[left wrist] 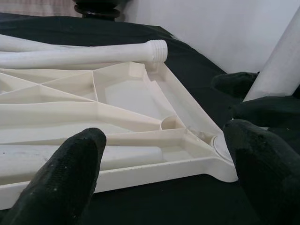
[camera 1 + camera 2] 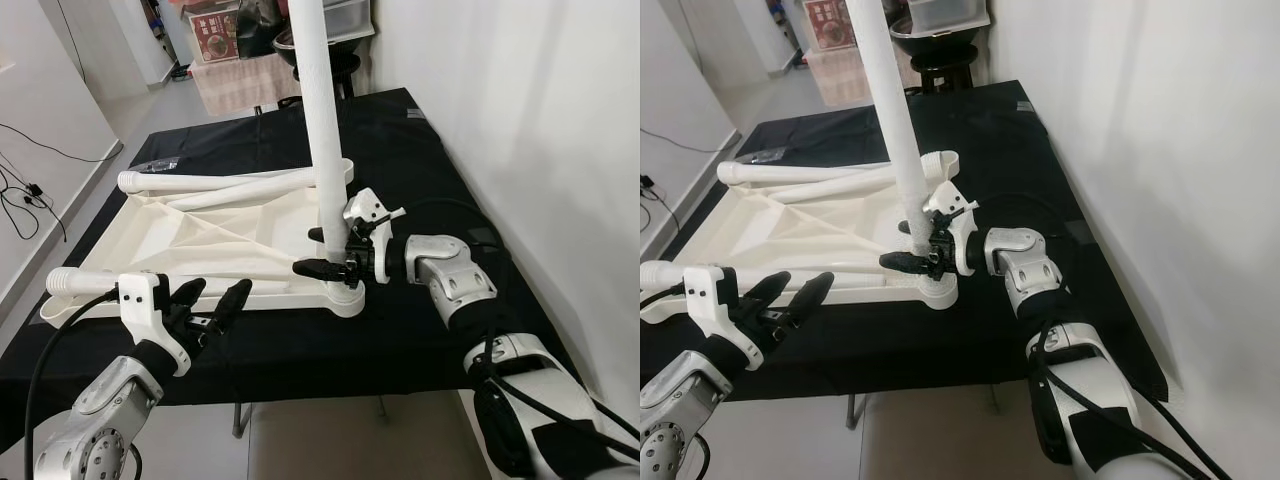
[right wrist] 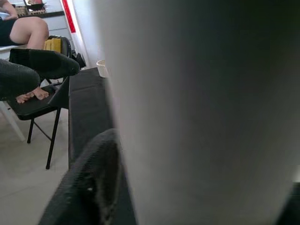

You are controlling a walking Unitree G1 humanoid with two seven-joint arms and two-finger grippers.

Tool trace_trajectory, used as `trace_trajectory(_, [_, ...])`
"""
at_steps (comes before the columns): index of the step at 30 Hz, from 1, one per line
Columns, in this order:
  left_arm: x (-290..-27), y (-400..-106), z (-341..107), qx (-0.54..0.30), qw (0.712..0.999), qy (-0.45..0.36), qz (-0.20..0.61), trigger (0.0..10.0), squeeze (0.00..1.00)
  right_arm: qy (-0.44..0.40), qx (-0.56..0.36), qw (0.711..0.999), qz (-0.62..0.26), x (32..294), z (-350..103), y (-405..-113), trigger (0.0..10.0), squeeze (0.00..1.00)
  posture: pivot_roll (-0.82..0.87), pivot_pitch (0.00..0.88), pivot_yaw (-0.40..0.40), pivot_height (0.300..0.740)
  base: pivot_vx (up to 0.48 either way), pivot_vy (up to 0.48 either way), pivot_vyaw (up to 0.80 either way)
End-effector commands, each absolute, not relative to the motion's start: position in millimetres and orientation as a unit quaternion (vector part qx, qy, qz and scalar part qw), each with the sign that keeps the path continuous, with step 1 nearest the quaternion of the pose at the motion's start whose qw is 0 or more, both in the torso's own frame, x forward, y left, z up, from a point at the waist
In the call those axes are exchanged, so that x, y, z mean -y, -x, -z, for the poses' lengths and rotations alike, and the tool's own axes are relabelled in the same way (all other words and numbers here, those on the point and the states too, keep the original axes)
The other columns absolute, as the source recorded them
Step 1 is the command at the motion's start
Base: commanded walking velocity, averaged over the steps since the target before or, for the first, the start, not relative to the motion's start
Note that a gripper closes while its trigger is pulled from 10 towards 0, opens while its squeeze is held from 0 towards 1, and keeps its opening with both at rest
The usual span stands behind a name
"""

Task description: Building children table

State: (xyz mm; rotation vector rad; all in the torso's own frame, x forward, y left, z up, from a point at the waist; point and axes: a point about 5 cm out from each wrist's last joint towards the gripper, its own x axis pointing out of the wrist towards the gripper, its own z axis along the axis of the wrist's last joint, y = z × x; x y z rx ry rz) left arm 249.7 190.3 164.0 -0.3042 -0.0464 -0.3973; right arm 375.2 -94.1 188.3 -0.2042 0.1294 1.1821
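Tabletop (image 2: 190,235) — white, upside down on black table (image 2: 420,160) | leg (image 2: 325,130) upright in near-right corner socket | right gripper (image 2: 335,252) clamped round leg base | left gripper (image 2: 212,298) fingers spread — hovering just off near edge | three loose legs (image 2: 220,182) resting across underside

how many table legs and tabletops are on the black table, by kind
table legs: 4, one upright leg in the right gripper, two lying legs at the far edge, one lying leg at the near edge
upturned tabletop: 1
total: 5
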Motion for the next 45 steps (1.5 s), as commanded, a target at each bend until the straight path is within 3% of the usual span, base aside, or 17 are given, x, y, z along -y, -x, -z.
trace_trajectory(1, [-193, -249, -161, 0.014, 0.971, 0.147, 0.188, 10.0, 0.0, 0.103, -0.067, 0.806, -0.579, 84, -186, -372, 0.0, 0.0, -0.02, 0.07, 0.133, 0.74, 0.0, 0.0, 0.0])
trace_trajectory(9, [-192, -249, -161, 0.015, 0.971, 0.148, 0.188, 10.0, 0.0, 0.158, -0.067, 0.807, -0.565, 96, -183, -374, 0.0, 0.0, -0.02, 0.073, 0.124, 0.74, 0.0, 0.0, 0.0])
trace_trajectory(10, [-193, -249, -161, 0.016, 0.971, 0.148, 0.187, 10.0, 0.0, 0.182, -0.083, 0.824, -0.53, 100, -172, -370, 0.0, 0.0, -0.02, 0.082, 0.123, 0.74, 0.0, 0.0, 0.0])
trace_trajectory(14, [-194, -248, -161, 0.017, 0.971, 0.148, 0.186, 10.0, 0.0, 0.206, -0.1, 0.843, -0.487, 103, -161, -363, 0.0, 0.0, -0.02, 0.082, 0.123, 0.74, 0.0, 0.0, 0.0])
trace_trajectory(15, [-195, -248, -161, 0.016, 0.971, 0.146, 0.186, 10.0, 0.0, 0.209, -0.061, 0.89, -0.401, 83, -157, -349, 0.0, 0.0, -0.04, 0.08, 0.142, 0.74, 0.0, 0.0, 0.0])
trace_trajectory(16, [-195, -249, -161, 0.015, 0.971, 0.146, 0.187, 10.0, 0.0, 0.153, -0.046, 0.935, -0.317, 79, -162, -348, 0.0, 0.0, -0.04, 0.069, 0.142, 0.74, 0.0, 0.0, 0.0])
trace_trajectory(18, [-195, -250, -161, 0.014, 0.971, 0.147, 0.188, 10.0, 0.0, 0.083, -0.05, 0.97, -0.223, 80, -165, -347, 0.0, 0.0, -0.04, 0.069, 0.142, 0.74, 0.0, 0.0, 0.0])
trace_trajectory(23, [-194, -251, -162, 0.021, 0.972, 0.149, 0.181, 10.0, 0.0, 0.144, -0.029, 0.963, -0.226, 82, -169, -366, 0.0, 0.0, -0.02, 0.062, 0.119, 0.74, 0.0, 0.0, 0.0])
trace_trajectory(29, [-195, -251, -161, 0.018, 0.972, 0.146, 0.183, 10.0, 0.0, 0.146, -0.038, 0.967, -0.206, 88, -171, -367, 0.0, 0.0, -0.02, 0.063, 0.127, 0.74, 0.0, 0.0, 0.0])
trace_trajectory(30, [-194, -251, -161, 0.018, 0.972, 0.145, 0.184, 10.0, 0.0, 0.146, -0.039, 0.967, -0.203, 89, -172, -367, 1.3, 0.0, -0.02, 0.061, 0.125, 0.74, 0.0, 0.0, 0.0])
trace_trajectory(31, [-194, -251, -161, 0.018, 0.972, 0.145, 0.184, 10.0, 0.0, 0.145, -0.04, 0.968, -0.203, 90, -172, -367, 1.3, 0.0, -0.02, 0.061, 0.125, 0.74, 0.0, 0.0, 0.0])
trace_trajectory(32, [-194, -251, -161, 0.018, 0.972, 0.146, 0.184, 10.0, 0.0, 0.142, -0.042, 0.969, -0.198, 91, -174, -366, 10.0, 0.0, -0.02, 0.059, 0.121, 0.74, 0.0, 0.0, 0.0])
trace_trajectory(39, [-193, -251, -161, 0.018, 0.972, 0.147, 0.184, 10.0, 0.0, 0.115, -0.033, 0.967, -0.225, 89, -180, -366, 10.0, 0.0, -0.02, 0.055, 0.12, 0.74, 0.0, 0.0, 0.0])
trace_trajectory(40, [-193, -252, -160, 0.018, 0.972, 0.148, 0.184, 10.0, 0.0, 0.099, -0.012, 0.948, -0.301, 90, -188, -371, 10.0, 1.0, -0.02, 0.048, 0.128, 0.74, 0.0, 0.0, 0.0])
trace_trajectory(42, [-193, -252, -160, 0.017, 0.971, 0.148, 0.185, 10.0, 0.0, 0.089, 0.005, 0.931, -0.353, 92, -195, -373, 10.0, 1.0, -0.02, 0.048, 0.128, 0.74, 0.0, 0.0, 0.0])
trace_trajectory(43, [-193, -251, -160, 0.017, 0.971, 0.149, 0.185, 10.0, 0.0, 0.103, 0.007, 0.879, -0.465, 100, -197, -371, 10.0, 0.0, 0.0, 0.049, 0.124, 0.74, 0.0, 0.0, 0.0])
trace_trajectory(45, [-193, -251, -160, 0.017, 0.971, 0.149, 0.185, 10.0, 0.0, 0.103, 0.007, 0.879, -0.465, 100, -197, -371, 10.0, 0.0, 0.0, 0.049, 0.124, 0.74, 0.0, 0.0, 0.0])
